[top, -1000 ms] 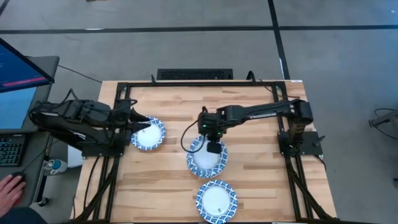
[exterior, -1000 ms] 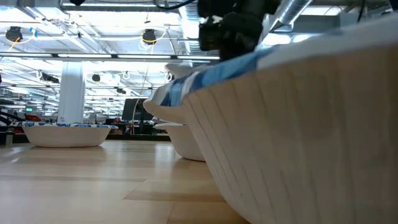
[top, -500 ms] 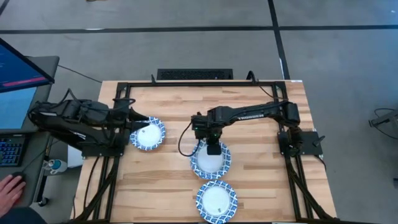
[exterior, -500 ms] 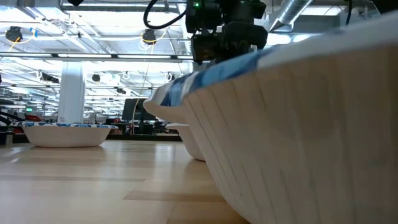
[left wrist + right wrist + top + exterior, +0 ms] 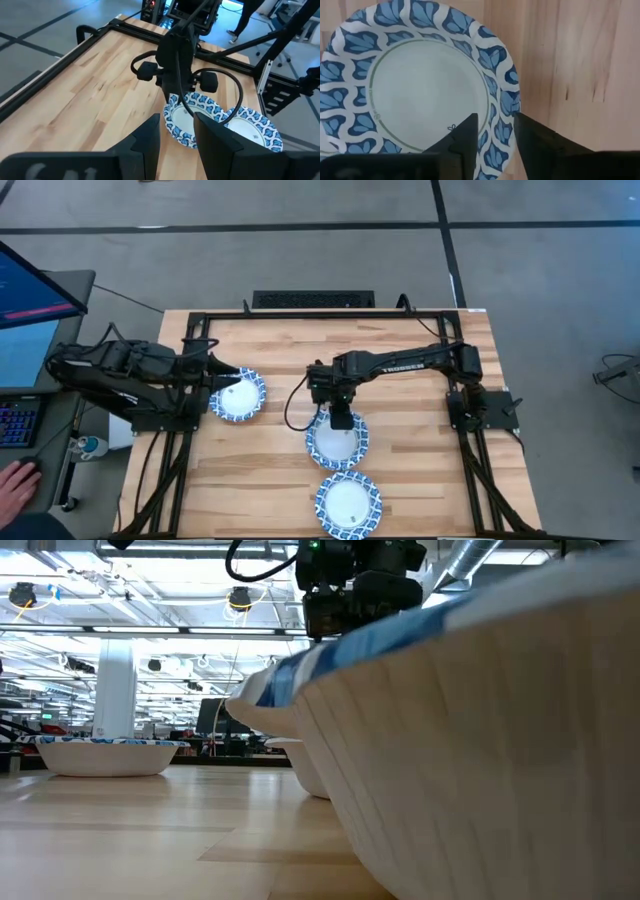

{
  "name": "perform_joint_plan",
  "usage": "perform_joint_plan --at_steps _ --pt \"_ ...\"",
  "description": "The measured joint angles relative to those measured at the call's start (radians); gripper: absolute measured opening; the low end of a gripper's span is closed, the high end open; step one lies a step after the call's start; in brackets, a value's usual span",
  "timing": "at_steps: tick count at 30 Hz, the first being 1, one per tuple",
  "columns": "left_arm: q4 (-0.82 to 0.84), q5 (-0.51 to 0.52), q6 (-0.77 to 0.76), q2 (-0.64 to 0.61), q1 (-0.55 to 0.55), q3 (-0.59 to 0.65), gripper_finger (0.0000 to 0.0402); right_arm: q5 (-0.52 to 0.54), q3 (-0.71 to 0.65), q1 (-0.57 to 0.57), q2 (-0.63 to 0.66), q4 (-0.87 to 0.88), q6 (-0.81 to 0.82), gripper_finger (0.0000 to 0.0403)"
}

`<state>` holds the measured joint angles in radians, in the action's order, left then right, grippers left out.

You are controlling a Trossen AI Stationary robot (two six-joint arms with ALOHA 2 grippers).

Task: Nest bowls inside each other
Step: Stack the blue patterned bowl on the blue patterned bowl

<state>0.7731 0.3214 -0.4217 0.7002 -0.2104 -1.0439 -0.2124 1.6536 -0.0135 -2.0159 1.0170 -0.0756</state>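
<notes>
Three white bowls with blue-patterned rims show on the wooden table: a left bowl [image 5: 238, 396], a middle bowl [image 5: 338, 444] [image 5: 425, 90] and a front bowl [image 5: 349, 504] that fills the low view's right side [image 5: 480, 740]. My right gripper [image 5: 338, 420] [image 5: 495, 122] stands open above the middle bowl's far rim [image 5: 501, 107], one finger over the bowl's inside and one outside it, with the rim passing between them. My left gripper [image 5: 222, 377] [image 5: 177, 117] is open at the left bowl's far-left rim, and no rim shows between its fingers in the left wrist view.
Black frame rails [image 5: 300, 314] run round the table top. A monitor and keyboard [image 5: 20, 420] stand off the left edge, with a person's hand [image 5: 15, 485] beside them. Bare wood lies along the far side and on the right part [image 5: 420, 470].
My right gripper has opened and let go of the bowl it held. That bowl stood offset toward the far side over the middle bowl; it now lies squarely on it. The right arm has also drawn a little toward the table's left.
</notes>
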Motion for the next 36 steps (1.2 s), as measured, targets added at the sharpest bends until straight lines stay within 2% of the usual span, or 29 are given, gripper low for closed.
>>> perform_joint_plan --at_steps 6,12,17,20,23,26,31,36 --pt "0.028 0.037 -0.065 0.017 0.0 0.0 0.0109 0.0 0.12 -0.011 -0.001 0.09 -0.011 0.0157" --pt "0.176 0.11 -0.273 0.069 0.0 0.0 0.0109 0.001 0.301 -0.016 0.056 0.09 -0.072 0.0147" --pt "0.235 0.109 -0.406 0.125 0.0 0.0 0.0109 0.007 0.379 -0.028 0.139 0.071 -0.09 0.0135" --pt "0.245 0.084 -0.448 0.164 0.0 0.021 0.0109 0.009 0.384 -0.037 0.206 0.021 -0.09 0.0127" --pt "0.208 0.021 -0.482 0.195 0.0 0.094 0.0109 0.013 0.385 -0.043 0.258 0.009 -0.09 0.0121" --pt "0.156 -0.055 -0.518 0.21 0.0 0.182 0.0109 0.026 0.384 -0.057 0.297 0.037 -0.091 0.0119" --pt "0.129 -0.084 -0.636 0.208 0.0 0.25 0.0109 0.035 0.383 -0.091 0.356 0.108 -0.116 0.0119" --pt "0.126 -0.102 -0.578 0.212 0.0 0.251 0.0109 0.033 0.383 -0.126 0.393 0.146 -0.126 0.0118"
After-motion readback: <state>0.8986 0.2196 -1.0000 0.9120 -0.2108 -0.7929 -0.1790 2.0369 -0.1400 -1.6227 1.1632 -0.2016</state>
